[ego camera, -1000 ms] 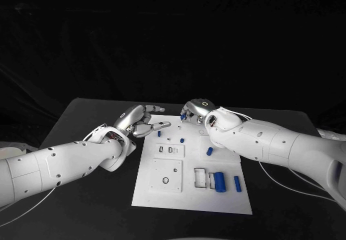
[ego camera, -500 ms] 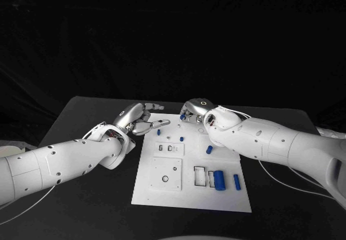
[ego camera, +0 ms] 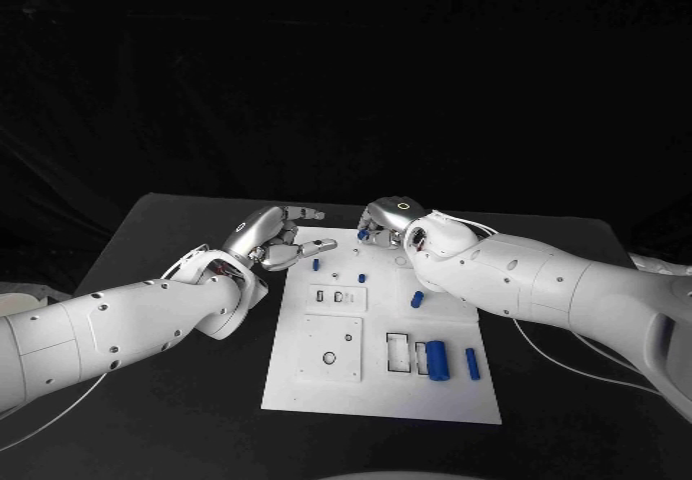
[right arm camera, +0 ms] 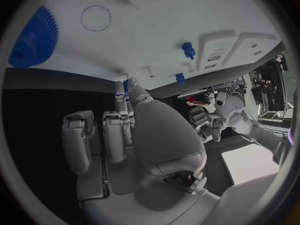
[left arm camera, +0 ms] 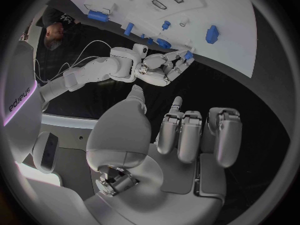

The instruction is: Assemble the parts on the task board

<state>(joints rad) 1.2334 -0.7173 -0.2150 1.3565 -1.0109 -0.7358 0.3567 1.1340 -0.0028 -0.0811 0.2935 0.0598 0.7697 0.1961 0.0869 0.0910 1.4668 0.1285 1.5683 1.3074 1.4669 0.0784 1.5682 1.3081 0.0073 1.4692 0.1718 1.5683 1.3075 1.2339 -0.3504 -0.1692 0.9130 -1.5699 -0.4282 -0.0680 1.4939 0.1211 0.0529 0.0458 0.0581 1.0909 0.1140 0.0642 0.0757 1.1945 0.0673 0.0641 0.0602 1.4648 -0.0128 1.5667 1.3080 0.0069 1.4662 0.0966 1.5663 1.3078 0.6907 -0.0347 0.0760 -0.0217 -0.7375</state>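
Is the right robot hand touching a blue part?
Touching. In the left wrist view, the right robot hand pinches a small blue part at its fingertips, over the white board.

Light falls from above onto the white task board [ego camera: 387, 340], which glows bright against my dark counter [ego camera: 577, 400]; the backdrop behind goes nearly black. My arms catch that light evenly, with soft highlights on my left hand [ego camera: 271, 240] and right hand [ego camera: 389, 222]. Shadows under my arms are faint against the dark surface. At my wrists the fisheye bends the board's straight edges and darkens the rim. My near fingers [left arm camera: 187, 135] look smooth and slightly soft, with mild glare.
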